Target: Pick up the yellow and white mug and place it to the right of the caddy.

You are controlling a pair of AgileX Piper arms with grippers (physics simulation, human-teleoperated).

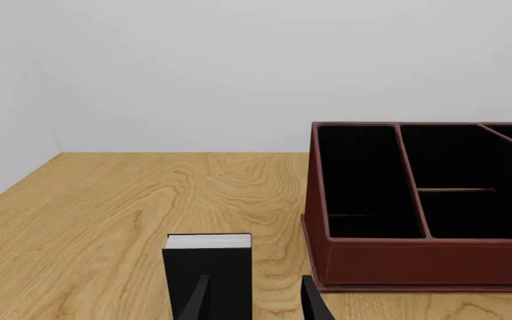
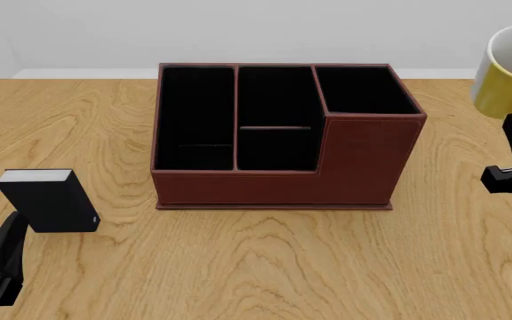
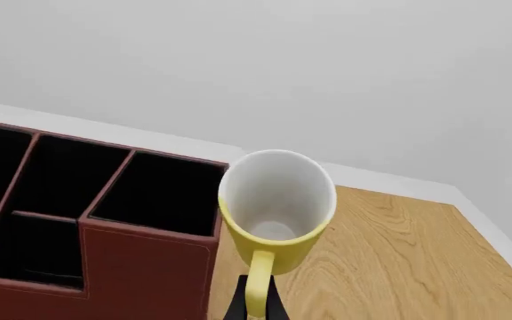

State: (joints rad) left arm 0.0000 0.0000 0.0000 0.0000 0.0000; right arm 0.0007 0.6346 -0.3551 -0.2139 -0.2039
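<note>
Mug (image 2: pixel 511 70) is held by its handle in the closed right gripper (image 3: pixel 256 303), lifted off the table (image 2: pixel 265 267) at the right of the caddy (image 2: pixel 279 137). Slipping or swinging is the main risk, since only the thin handle is pinched; a hasty descent could tip it or knock it against the caddy wall. The left gripper (image 1: pixel 251 300) is seen parted and empty, near the black box (image 2: pixel 47 200). No writing or brand can be read.

— That table (image 2: pixel 265 267) looks like pale varnished wood with bold grain.
— Yes, and the caddy (image 2: pixel 363 160) looks like smooth reddish leather, lined matt black.
— The mug (image 3: pixel 274 233)?
— Glazed ceramic, smooth. The small black box (image 2: pixel 56 207) looks matt.
</note>
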